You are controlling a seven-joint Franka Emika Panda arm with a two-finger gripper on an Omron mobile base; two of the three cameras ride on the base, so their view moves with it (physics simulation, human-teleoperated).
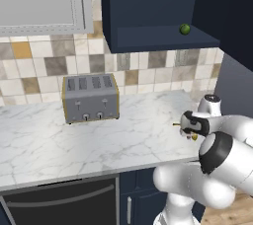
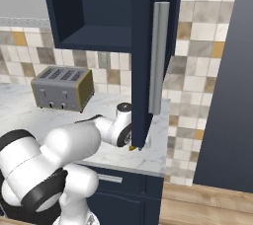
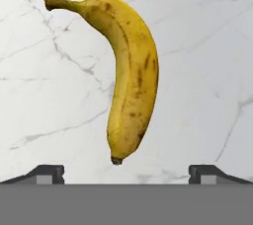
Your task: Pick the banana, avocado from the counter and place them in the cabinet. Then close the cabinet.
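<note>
Avocado [image 1: 185, 29] already on cabinet [image 1: 148, 36] shelf. Banana [image 3: 127, 73] flat on counter [image 3: 207, 46] near right edge, ungrasped; hand [image 3: 126, 170] spread above. Remaining: grasp, place, close door.

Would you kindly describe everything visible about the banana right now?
The banana is curved, yellow and freckled with brown spots, with a dark stem at one end and a dark tip at the other. It lies flat on the white marble counter, lengthwise between the open gripper fingertips, which hover above without touching it.
</note>
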